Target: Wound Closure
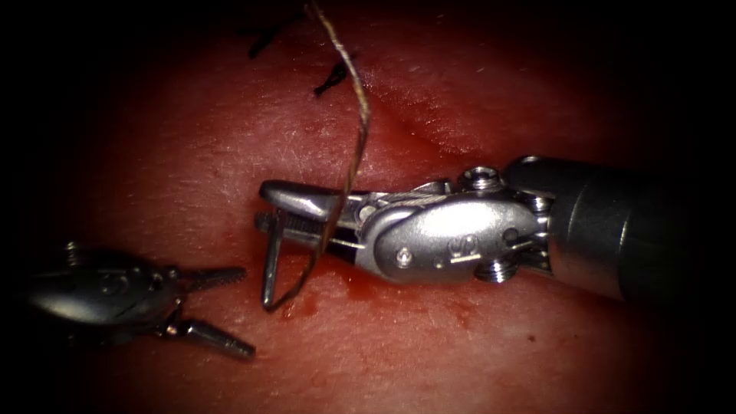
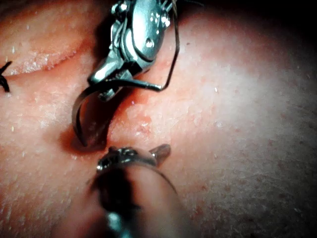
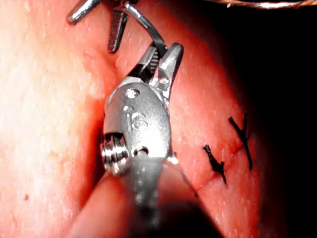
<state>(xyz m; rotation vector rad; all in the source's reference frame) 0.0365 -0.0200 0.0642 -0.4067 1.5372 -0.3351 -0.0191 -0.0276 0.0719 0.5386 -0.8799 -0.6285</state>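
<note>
Endoscope view: the right tool (image 1: 270,205) comes in from the right, its jaws closed on the needle (image 1: 271,264) near the thread end of its curve. The needle hangs down from the jaws, its lower end joined to the thread. The thread (image 1: 354,146) rises from there and crosses over the jaws, running up out of frame. Up beyond the jaws, two dark stitches (image 1: 331,78) sit on the cut (image 1: 429,138). The left tool (image 1: 230,310) lies down and left of the right tool, jaws wide apart, holding nothing, clear of the needle.

Left wrist view: the left tool (image 2: 148,151) is seen close, just short of the needle (image 2: 81,116). The right tool (image 2: 110,74) grips the needle at the far end of the arc; the tip sits at a reddened dent in the tissue, and I cannot tell how deep it goes.

Right wrist view: the right tool (image 3: 161,62) clamps the needle (image 3: 146,27). The left tool's fingers (image 3: 117,32) lie just beyond. Stitches (image 3: 215,163) sit beside the shaft.
</note>
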